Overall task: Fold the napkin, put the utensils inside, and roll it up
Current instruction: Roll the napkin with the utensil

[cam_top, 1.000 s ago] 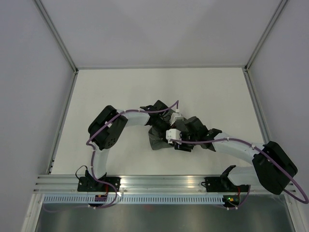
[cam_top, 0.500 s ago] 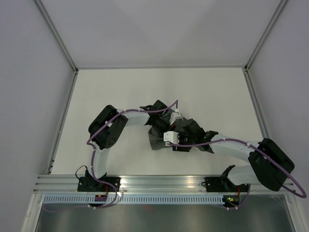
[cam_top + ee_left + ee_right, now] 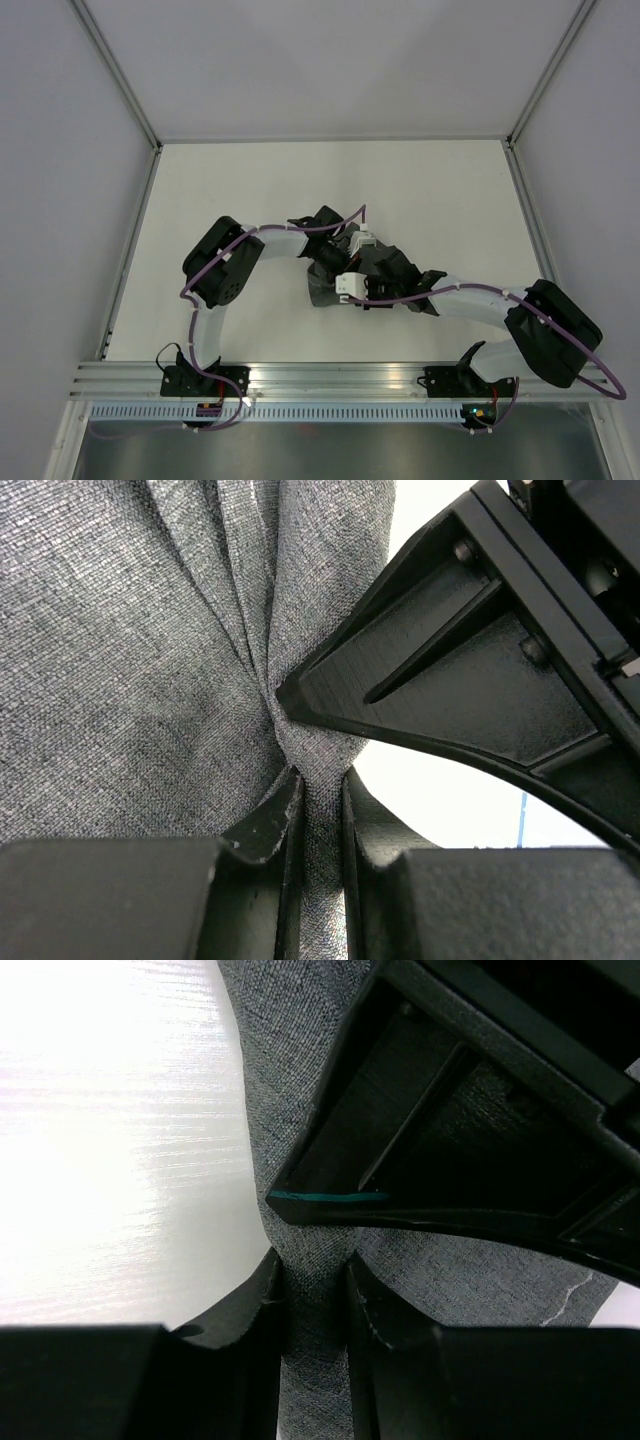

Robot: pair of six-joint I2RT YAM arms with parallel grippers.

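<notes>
At the middle of the table (image 3: 430, 190) the grey napkin (image 3: 322, 291) lies bunched and creased. The left gripper (image 3: 315, 785) is nearly closed, pinching a ridge of the cloth between its 2 fingers (image 3: 265, 820). The right gripper (image 3: 312, 1275) likewise clamps a narrow fold, just beside the left one's fingers.

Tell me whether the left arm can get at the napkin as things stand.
Very likely yes: the left end effector is shut on a pinched fold of the napkin, nothing between them. The right end effector grips the cloth close by, crowding but not blocking.
</notes>
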